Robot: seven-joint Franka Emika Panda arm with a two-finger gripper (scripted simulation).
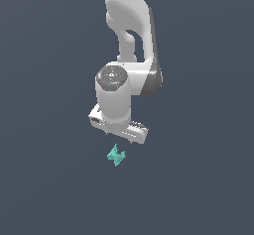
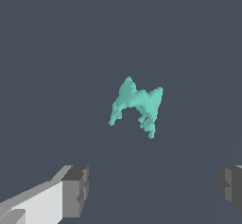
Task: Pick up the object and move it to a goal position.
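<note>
Grey fingertips [image 2: 75,190] of the gripper [image 2: 153,190] stand wide apart in the wrist view, released and holding nothing, with the teal object [image 2: 137,104] lying beyond the gap between them, clear of both. Seen from outside, the object [image 1: 116,155] sits just below frame centre, directly under the white gripper [image 1: 119,134].

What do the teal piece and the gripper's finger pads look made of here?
Teal jagged piece: flat matte, uniform colour, faceted rough edges; reads as plastic or resin, uncertain in a render. Finger pads: dark grey, matte, blocky, rubber-like. Gripper body: glossy white plastic.
</note>
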